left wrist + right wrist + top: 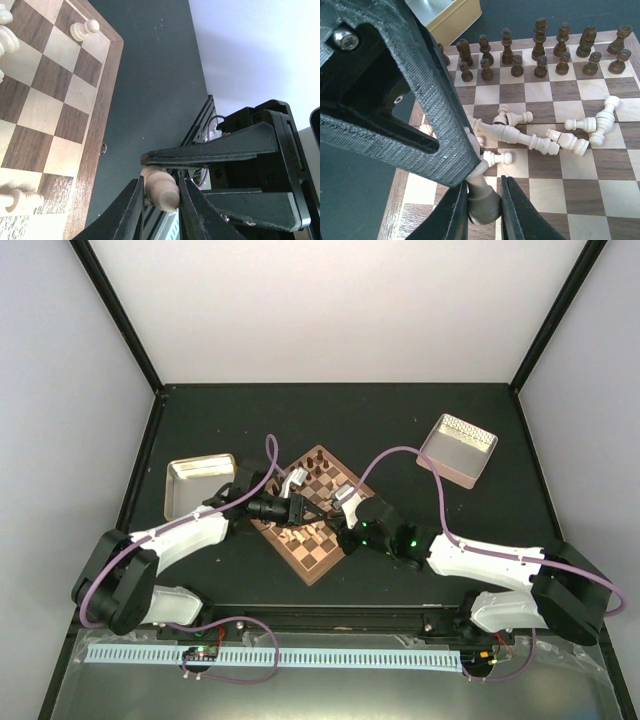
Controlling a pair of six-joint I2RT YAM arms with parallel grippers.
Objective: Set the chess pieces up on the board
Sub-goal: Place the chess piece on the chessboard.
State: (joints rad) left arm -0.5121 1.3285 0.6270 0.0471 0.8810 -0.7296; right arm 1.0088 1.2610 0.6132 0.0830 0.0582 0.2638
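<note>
Your left tool [160,184] pinched pale chessman [161,192] between both fingers, board [95,150] rim near. Your right tool [484,186] clamped the same chessman [483,205] over board's near squares; fallen pale pieces [540,140] lay beyond.

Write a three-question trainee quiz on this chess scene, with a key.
1. True or false: the dark pieces stand upright in two rows at one end of the board.
2. The right gripper holds: A) a dark piece, B) a pale piece, C) nothing.
3. Fill in: the loose pale pieces mid-board lie on their ____.
Key: 1 true; 2 B; 3 sides.
</note>
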